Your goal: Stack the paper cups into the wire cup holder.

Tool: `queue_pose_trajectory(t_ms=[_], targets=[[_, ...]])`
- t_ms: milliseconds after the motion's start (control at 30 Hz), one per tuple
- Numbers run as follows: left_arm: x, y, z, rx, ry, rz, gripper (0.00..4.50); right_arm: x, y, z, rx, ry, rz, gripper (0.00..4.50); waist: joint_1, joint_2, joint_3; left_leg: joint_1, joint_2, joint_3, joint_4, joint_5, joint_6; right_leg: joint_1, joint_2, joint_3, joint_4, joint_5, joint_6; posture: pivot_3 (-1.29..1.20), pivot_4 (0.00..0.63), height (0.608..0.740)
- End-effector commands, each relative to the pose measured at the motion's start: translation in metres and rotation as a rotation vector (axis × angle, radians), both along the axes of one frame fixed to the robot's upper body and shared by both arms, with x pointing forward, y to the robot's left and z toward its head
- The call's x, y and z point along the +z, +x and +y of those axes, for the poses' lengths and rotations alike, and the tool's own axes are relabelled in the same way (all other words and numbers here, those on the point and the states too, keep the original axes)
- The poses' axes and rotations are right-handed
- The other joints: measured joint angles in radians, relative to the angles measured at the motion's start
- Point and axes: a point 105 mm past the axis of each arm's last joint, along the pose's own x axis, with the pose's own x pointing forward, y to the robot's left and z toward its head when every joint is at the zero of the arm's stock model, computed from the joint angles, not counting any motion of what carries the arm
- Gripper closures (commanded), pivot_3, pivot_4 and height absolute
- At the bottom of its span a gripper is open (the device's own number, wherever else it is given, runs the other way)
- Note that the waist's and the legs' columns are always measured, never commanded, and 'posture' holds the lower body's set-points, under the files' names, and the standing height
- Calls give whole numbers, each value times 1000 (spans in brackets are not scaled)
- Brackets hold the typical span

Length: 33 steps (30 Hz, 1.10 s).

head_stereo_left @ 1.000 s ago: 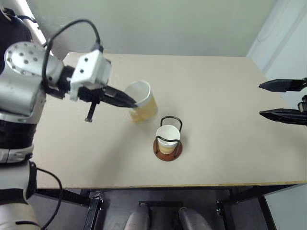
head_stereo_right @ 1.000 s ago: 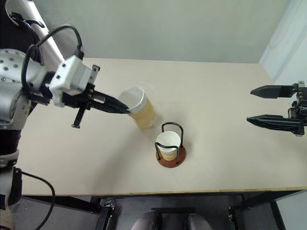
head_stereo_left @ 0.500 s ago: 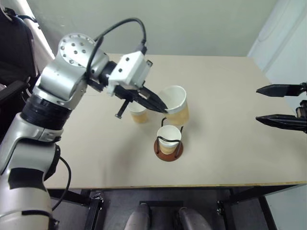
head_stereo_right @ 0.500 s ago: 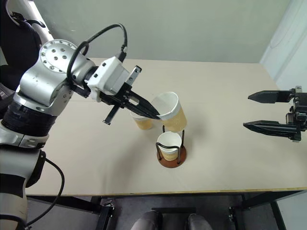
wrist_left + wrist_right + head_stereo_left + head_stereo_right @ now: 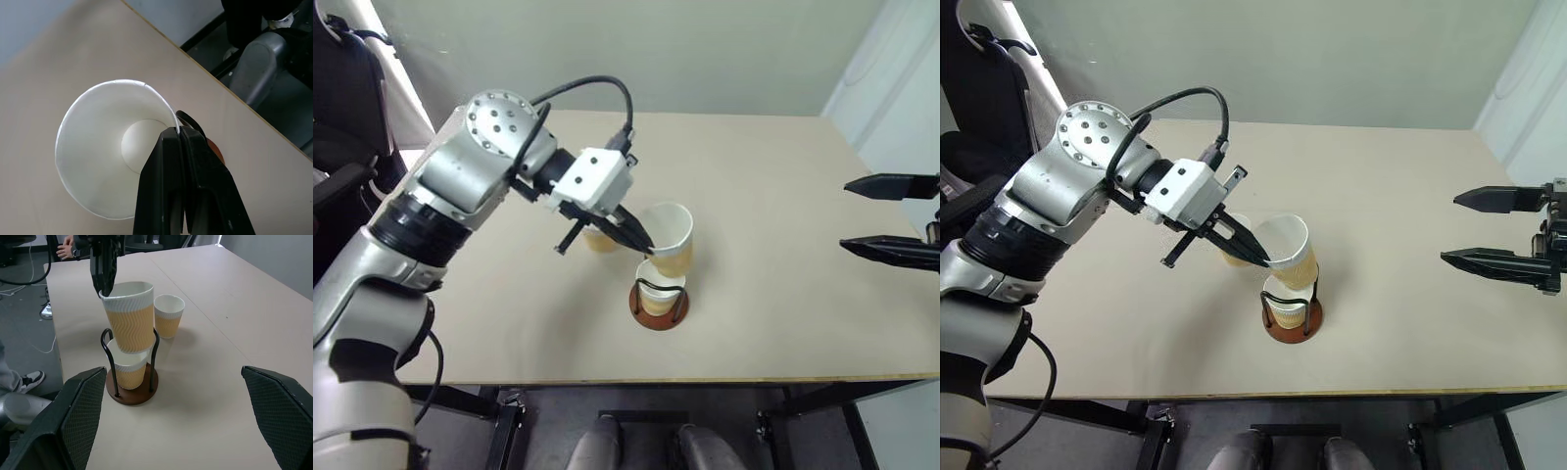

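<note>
Paper cup (image 5: 1286,253), pinched at its rim by the closed left pincer (image 5: 1255,258), has swung from open counter (image 5: 1410,196) to just above the wire cup holder (image 5: 1293,311) and its seated cup (image 5: 128,368), nesting imminent; right pincer (image 5: 1489,230) waits open.

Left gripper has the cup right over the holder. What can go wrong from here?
1. The left gripper pinches only the rim of the held cup, which sits tilted over the cup in the holder; it may jam instead of nesting.
2. The held cup's wall is close to the holder's wire loops; pushing down could tip the holder.
3. The spare cup stands just behind and could get knocked.
</note>
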Motion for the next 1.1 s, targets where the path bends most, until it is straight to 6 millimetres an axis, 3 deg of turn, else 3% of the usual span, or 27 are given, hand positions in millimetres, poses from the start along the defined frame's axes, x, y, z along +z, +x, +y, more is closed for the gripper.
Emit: queue_pose_trajectory(t_ms=[33,233,333,400,500,600,667,1000,1100], targets=[[10,-5,3,-29,18,-32,3831,12,-7,2,7,-12,-58,0,0,0,0,0,0,0,0,0,0,0,0,0,0,0,0,0,150,740],[11,3,1,-15,14,-87,1693,10,-6,2,10,-11,-55,0,1,0,0,0,0,0,1,0,0,0,0,0,0,0,1,0,150,740],[25,14,-4,26,-62,-127,558,10,-5,2,12,-11,-54,0,3,0,0,0,0,0,2,0,1,1,0,0,0,0,1,0,150,740],[36,25,1,107,-124,-142,34,9,-4,1,11,-12,-53,0,3,0,0,-1,0,0,3,-1,1,1,0,0,0,0,2,0,150,740],[29,55,32,337,-101,-153,34,8,-3,2,15,-14,-50,0,-1,1,0,-1,0,0,4,-2,2,1,0,0,0,0,2,0,150,740],[-8,78,77,538,-24,-104,34,7,-2,2,15,-13,-47,0,-9,5,-2,0,0,2,4,-3,4,1,0,2,0,0,3,0,150,740],[-31,85,94,605,3,-66,34,5,-1,1,13,-16,-44,0,-9,7,-3,1,0,2,4,-3,4,1,0,3,0,0,3,0,150,740],[-70,104,79,645,21,-40,34,6,0,1,16,-23,-49,0,20,5,-1,-14,-3,2,20,-7,12,-7,-3,3,-1,5,10,0,150,740],[-70,110,73,652,6,-67,592,6,-1,1,14,-26,-46,0,20,5,-1,-14,-3,4,22,-7,13,-6,-4,3,-1,5,11,0,150,740]])
